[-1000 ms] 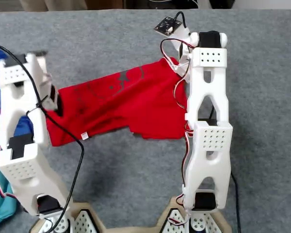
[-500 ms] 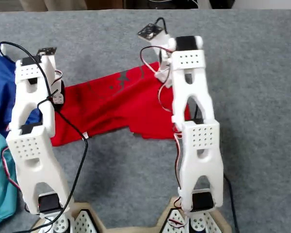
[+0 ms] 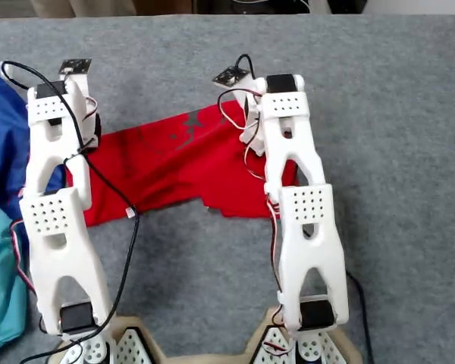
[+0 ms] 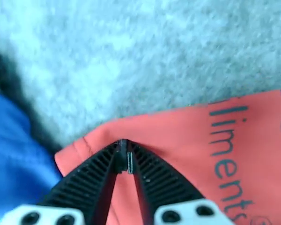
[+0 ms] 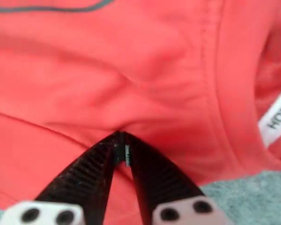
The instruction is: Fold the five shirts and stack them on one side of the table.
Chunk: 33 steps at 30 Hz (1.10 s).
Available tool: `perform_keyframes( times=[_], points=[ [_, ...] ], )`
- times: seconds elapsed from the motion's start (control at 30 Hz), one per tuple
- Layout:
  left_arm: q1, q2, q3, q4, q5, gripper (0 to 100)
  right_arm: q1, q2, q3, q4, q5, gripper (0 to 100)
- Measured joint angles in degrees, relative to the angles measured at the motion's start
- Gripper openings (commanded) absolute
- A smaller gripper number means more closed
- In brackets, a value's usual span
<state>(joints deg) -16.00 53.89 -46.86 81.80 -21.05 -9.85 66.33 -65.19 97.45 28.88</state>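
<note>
Meanwhile, both arms were shifted toward each other, the red shirt kept clenched by the right gripper and newly clenched by the left gripper; a fold was judged just begun.

Two arms are recorded, the left arm and the right arm. Both are built of white plastic links pierced by grids of small holes. Black motors are set at the joints. Red, white and black wires are routed along the right arm, and a black cable along the left. The left gripper and right gripper are fitted with black ribbed fingers on white mounts.
</note>
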Motion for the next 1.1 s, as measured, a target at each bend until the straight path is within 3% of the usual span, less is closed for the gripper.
perform_keyframes(
  times=[0.47,0.83,0.93,1.1],
  points=[
    [0.1,12.1,-20.3,0.1,-2.5,2,4.6,0.2,-0.1,1.6,11.6,0.6],
    [-0.7,15.4,-26.3,-3.3,-2.4,2,4.9,0.4,-2.8,3.5,18.4,0.6],
    [-0.8,15.6,-29.7,-1.0,0.1,2,5.1,0.0,-6.2,3.6,17.8,0.7],
    [-0.3,15.7,-43.0,10.5,2.6,2,3.0,-6.2,-6.9,3.8,17.8,0.7]
  ],
)
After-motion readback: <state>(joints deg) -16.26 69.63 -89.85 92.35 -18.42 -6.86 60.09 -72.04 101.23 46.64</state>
